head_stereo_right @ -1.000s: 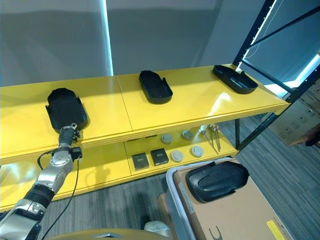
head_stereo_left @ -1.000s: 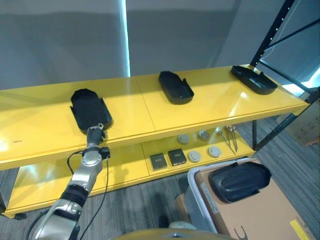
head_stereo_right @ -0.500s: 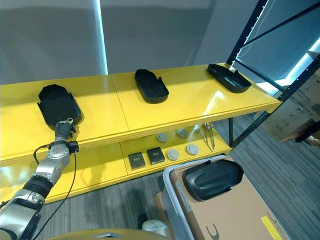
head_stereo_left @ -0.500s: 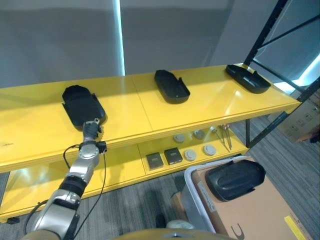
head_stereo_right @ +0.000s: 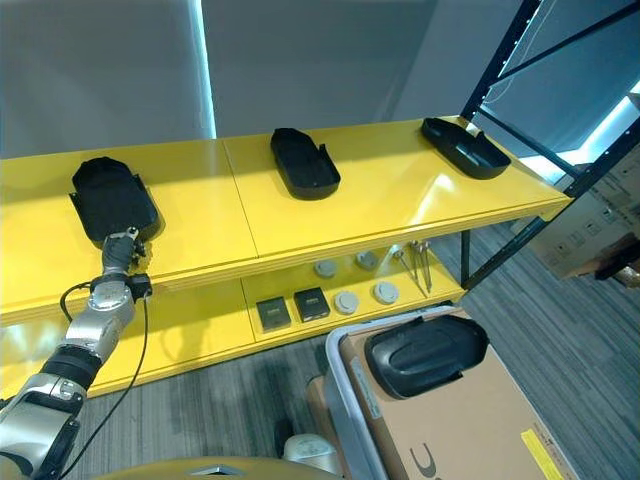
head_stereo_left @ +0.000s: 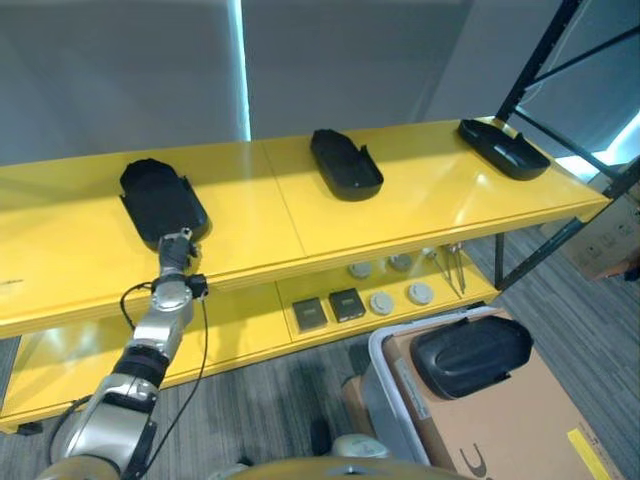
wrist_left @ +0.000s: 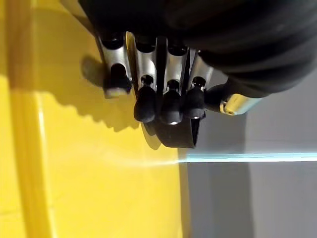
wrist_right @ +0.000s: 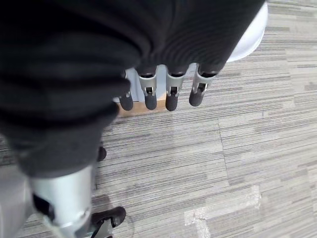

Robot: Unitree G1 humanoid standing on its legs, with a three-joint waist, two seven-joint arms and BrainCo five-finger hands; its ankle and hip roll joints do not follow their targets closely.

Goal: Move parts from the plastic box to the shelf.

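Where the left hand (head_stereo_left: 176,247) reaches up, the yellow shelf (head_stereo_left: 260,215) spreads wide around it, its top deck running off to the hand's right and its lower deck (head_stereo_left: 250,325) sitting below the wrist. Well off to the hand's lower right stands the plastic box (head_stereo_left: 395,395), with a brown cardboard sheet (head_stereo_left: 500,425) in it and one black part (head_stereo_left: 470,355) lying on top. Three more black parts rest on the top deck: the left part (head_stereo_left: 160,200) lies right at the hand's fingertips; the middle part (head_stereo_left: 345,165) is well to the hand's right, and the far part (head_stereo_left: 503,148) lies further right again, near the shelf's end. In the left wrist view the fingers (wrist_left: 168,91) are closed side by side, gripping the edge of the left part. The right hand (wrist_right: 163,74) hangs over the carpet (wrist_right: 213,163), fingers relaxed and empty. Small grey discs (head_stereo_left: 395,285) and dark squares (head_stereo_left: 328,308) sit on the lower deck, to the hand's lower right.
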